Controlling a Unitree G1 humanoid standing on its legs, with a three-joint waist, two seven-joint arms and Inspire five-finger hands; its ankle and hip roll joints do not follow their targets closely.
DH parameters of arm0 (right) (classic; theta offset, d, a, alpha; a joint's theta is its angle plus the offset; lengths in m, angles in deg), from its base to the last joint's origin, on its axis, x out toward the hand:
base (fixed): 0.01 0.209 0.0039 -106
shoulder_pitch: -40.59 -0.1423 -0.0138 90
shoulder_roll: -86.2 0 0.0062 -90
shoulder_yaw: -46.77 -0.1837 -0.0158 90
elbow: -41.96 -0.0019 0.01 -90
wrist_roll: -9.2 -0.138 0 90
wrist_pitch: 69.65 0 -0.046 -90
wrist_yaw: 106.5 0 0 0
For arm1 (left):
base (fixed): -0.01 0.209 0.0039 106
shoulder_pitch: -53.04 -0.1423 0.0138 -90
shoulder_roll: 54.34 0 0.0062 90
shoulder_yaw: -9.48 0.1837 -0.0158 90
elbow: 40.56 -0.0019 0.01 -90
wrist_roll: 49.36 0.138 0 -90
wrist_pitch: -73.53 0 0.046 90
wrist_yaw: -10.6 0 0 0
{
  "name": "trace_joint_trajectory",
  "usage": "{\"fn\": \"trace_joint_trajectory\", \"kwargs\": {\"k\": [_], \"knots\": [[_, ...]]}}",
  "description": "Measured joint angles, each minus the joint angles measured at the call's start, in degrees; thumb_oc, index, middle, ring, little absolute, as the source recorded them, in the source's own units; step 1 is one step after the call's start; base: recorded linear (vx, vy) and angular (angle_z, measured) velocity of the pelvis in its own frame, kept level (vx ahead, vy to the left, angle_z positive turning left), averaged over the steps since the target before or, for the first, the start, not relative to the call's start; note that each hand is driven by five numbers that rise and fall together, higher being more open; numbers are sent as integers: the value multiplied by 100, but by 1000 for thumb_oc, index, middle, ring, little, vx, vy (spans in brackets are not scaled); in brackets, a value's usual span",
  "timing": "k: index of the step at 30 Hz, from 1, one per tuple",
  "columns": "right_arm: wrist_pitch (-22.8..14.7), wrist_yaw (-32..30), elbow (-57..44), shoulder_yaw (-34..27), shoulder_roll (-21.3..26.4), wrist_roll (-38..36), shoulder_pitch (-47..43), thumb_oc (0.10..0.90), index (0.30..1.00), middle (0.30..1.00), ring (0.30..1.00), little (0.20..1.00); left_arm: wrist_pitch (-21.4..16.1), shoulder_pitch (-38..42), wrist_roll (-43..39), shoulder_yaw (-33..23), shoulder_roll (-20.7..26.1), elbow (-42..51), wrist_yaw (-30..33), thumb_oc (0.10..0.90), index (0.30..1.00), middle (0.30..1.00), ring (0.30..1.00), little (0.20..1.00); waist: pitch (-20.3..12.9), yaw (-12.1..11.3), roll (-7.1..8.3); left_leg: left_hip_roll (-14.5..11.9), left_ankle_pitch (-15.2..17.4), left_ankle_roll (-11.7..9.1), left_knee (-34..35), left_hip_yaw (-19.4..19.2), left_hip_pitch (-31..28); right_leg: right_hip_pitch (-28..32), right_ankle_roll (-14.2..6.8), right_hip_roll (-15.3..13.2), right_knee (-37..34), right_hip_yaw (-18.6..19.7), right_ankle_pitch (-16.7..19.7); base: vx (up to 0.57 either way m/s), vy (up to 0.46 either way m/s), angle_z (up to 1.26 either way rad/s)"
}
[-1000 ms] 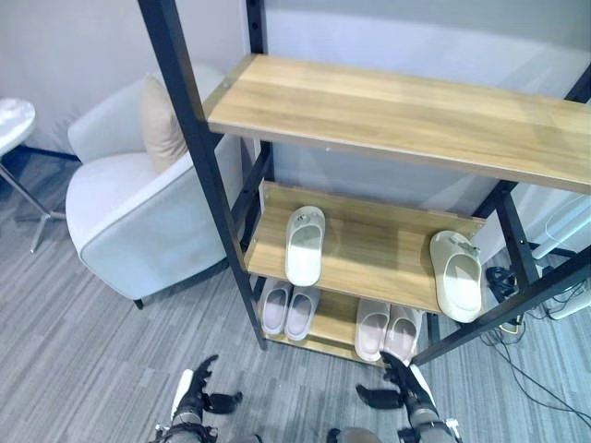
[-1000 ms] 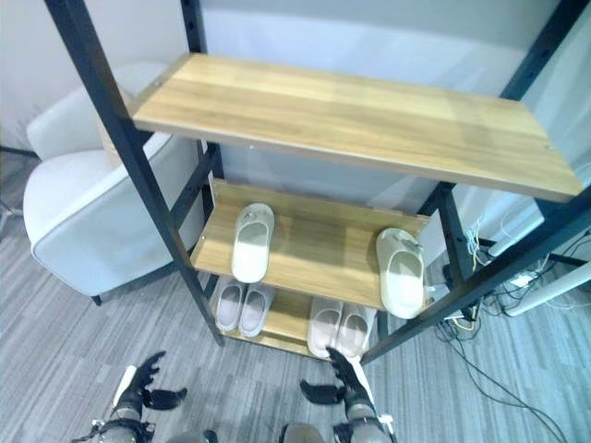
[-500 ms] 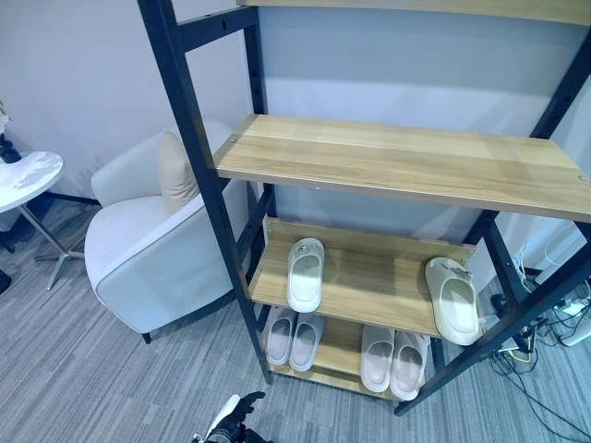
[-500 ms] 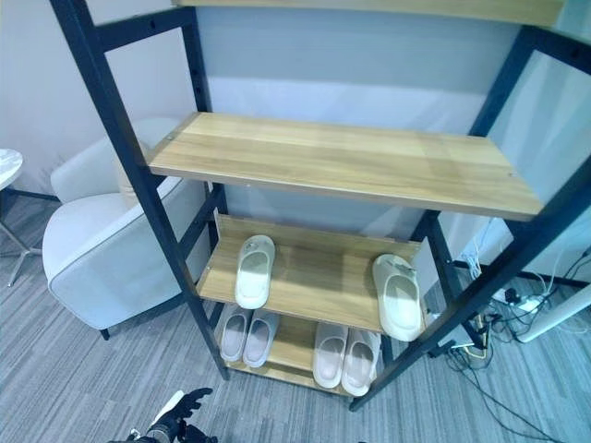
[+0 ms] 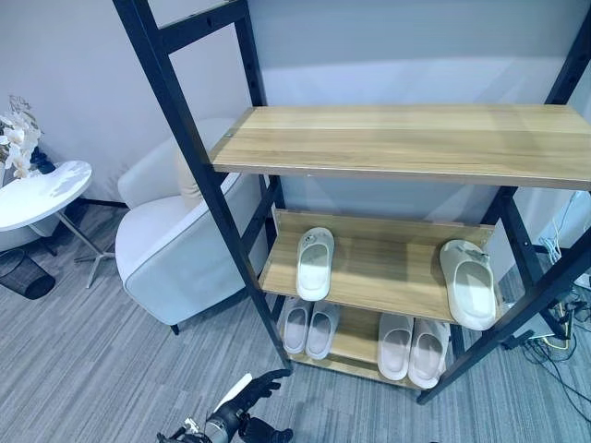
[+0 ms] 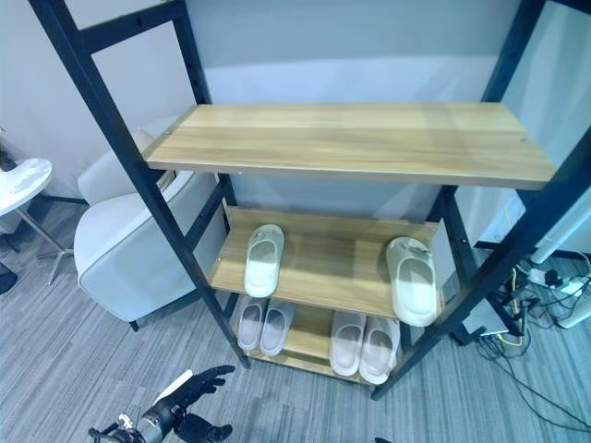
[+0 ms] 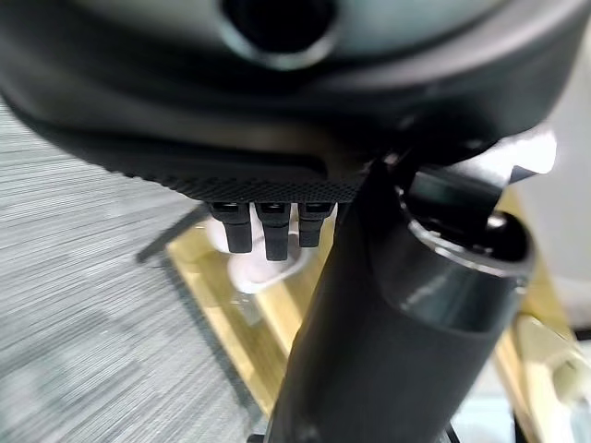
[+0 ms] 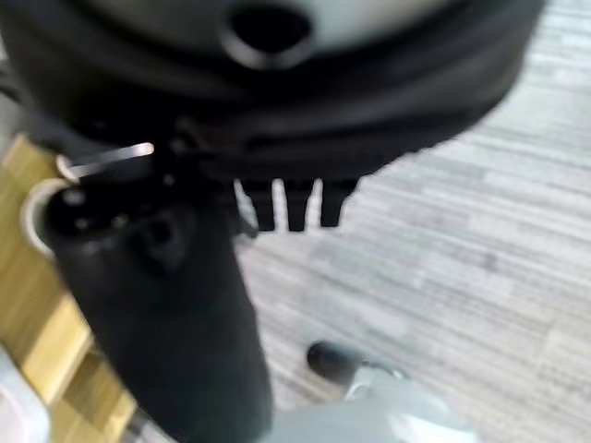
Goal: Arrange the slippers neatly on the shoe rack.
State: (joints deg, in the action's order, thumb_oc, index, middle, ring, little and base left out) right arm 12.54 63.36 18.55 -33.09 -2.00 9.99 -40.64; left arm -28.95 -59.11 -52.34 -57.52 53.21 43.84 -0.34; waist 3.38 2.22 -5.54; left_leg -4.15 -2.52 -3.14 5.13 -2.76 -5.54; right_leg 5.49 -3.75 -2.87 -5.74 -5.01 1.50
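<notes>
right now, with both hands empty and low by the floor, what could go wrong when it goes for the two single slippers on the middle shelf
1. The right slipper sits at the shelf's front corner with its end over the edge; a clumsy touch could knock it off.
2. The two singles lie far apart, the left slipper near the other side, so pairing means a long carry under the upper shelf, which an arm might bump.
3. The left hand starts near the front post, which may block its reach.
</notes>
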Motion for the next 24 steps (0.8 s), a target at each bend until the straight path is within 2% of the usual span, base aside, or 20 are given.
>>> {"fn": "trace_joint_trajectory", "kwargs": {"k": [1, 2, 3, 4, 5, 8, 9, 11, 12, 14, 16, 17, 18, 21, 23, 24], "knots": [[3, 27, 3, 74, 43, 128, 1, 800, 900, 900, 900, 900, 25, -77, -450, -160, 422, 530, -275, 800, 900, 900, 900, 900, 80, -4, 53, -20, -7, -12, 1, -2, 10, -12, 7, 26, 1, 2, 5, -21, -65, -3], [20, 27, 8, 69, 55, 149, 4, 800, 900, 900, 900, 900, 4, -83, -592, -238, 478, 645, -340, 800, 900, 900, 900, 900, 92, -11, 43, -22, -13, -19, 1, 0, 9, 0, 14, 29, 1, 2, 12, -29, -95, 0], [55, 61, 34, 80, 95, 211, 16, 800, 900, 900, 900, 900, 153, -91, -941, -383, 722, 909, -500, 800, 900, 900, 900, 900, 89, -20, -27, -36, -24, -27, 0, 0, -1, 7, 18, 40, -1, 0, 14, -26, -102, 1], [89, 104, 65, 134, 119, 279, 18, 800, 900, 900, 900, 900, 254, -116, -1293, -485, 944, 1183, -620, 800, 900, 900, 900, 900, 112, -25, -6, -47, -24, -31, 1, 0, -5, 10, 19, 53, 0, 2, 15, -40, -114, 0], [107, 127, 62, 188, 144, 308, 30, 800, 900, 900, 900, 900, 275, -112, -1631, -609, 965, 1297, -754, 800, 900, 900, 900, 900, 125, -22, -12, -56, -28, -36, 0, -1, -12, 14, 24, 62, 0, 4, 19, -57, -122, -1], [117, 140, 41, 213, 120, 335, 23, 800, 900, 900, 900, 900, 359, 91, -2071, -587, 832, 1341, -854, 800, 900, 900, 900, 900, 139, -21, -40, -90, -47, -65, -1, -2, -25, 35, 38, 94, 0, 15, 28, -111, -139, -1], [114, 137, 34, 302, 122, 337, -5, 800, 900, 900, 900, 900, 386, 244, -2137, -504, 757, 1325, -841, 800, 900, 900, 900, 900, 170, -10, -4, -118, -65, -96, -68, 3, 18, 9, 44, 150, 6, 12, 29, -104, -104, 1], [115, 190, 55, 435, 67, 337, -160, 800, 900, 900, 900, 900, 406, 712, -2136, -296, 659, 1299, -763, 800, 900, 900, 900, 900, 381, -145, 180, -46, -78, -122, -496, 39, 216, -18, 133, 85, 3, 76, 77, -19, -38, -12], [117, 231, 48, 447, 73, 335, -204, 800, 900, 900, 900, 900, 405, 833, -2128, -194, 600, 1301, -738, 800, 900, 900, 900, 900, 442, -126, 267, -53, -52, -139, -496, 113, 232, -36, 163, 116, 2, 86, 96, 28, 7, -9], [120, 235, 61, 401, 140, 334, -223, 800, 900, 900, 900, 900, 416, 1033, -2115, 32, 363, 1223, -699, 800, 900, 900, 900, 900, 436, -96, 231, -42, 62, -120, -395, 256, 207, -54, 173, 168, 4, 61, 112, -3, 39, -4], [127, 235, 56, 391, 220, 334, -369, 800, 900, 900, 900, 900, 418, 1065, -2118, 169, 134, 1304, -686, 800, 900, 900, 900, 900, 441, -184, 253, 153, 183, -17, -228, 669, 119, -281, 175, 155, 78, 451, 193, -8, 61, -89], [127, 232, 35, 415, 216, 334, -520, 800, 900, 900, 900, 900, 419, 1108, -2127, 213, 48, 1319, -686, 800, 900, 900, 900, 900, 451, -210, 273, 312, 259, 104, -218, 813, 115, -428, 160, 160, 64, 789, 324, 36, 78, -119], [128, 233, 29, 411, 215, 334, -579, 800, 900, 900, 900, 900, 422, 1166, -2126, 246, 10, 1259, -673, 800, 900, 900, 900, 900, 442, -216, 257, 387, 218, 169, -161, 935, 84, -449, 88, 136, 48, 891, 396, 40, 89, -102], [143, 242, -12, 417, 6, 334, -617, 800, 900, 900, 900, 900, 427, 1513, -2115, 342, -212, 1200, -570, 800, 900, 900, 900, 900, 496, 22, 356, 451, 137, 269, -8, 695, 7, -548, -7, 47, 50, 1049, 492, -26, 82, -43], [190, 236, -15, 442, -117, 333, -623, 800, 900, 900, 900, 900, 412, 1757, -2048, 388, -251, 1208, -457, 800, 900, 900, 900, 900, 528, -10, 457, 515, 156, 304, -16, 447, 63, -804, -14, 59, 202, 1271, 549, -50, 2, -85], [237, 233, 37, 553, -180, 334, -874, 800, 900, 900, 900, 900, 412, 2102, -1903, 404, -209, 1168, -323, 800, 900, 900, 900, 900, 569, -69, 545, 417, 134, 360, -25, -45, 195, -1144, -249, 91, 236, 1185, 860, 24, -30, -142]]}}
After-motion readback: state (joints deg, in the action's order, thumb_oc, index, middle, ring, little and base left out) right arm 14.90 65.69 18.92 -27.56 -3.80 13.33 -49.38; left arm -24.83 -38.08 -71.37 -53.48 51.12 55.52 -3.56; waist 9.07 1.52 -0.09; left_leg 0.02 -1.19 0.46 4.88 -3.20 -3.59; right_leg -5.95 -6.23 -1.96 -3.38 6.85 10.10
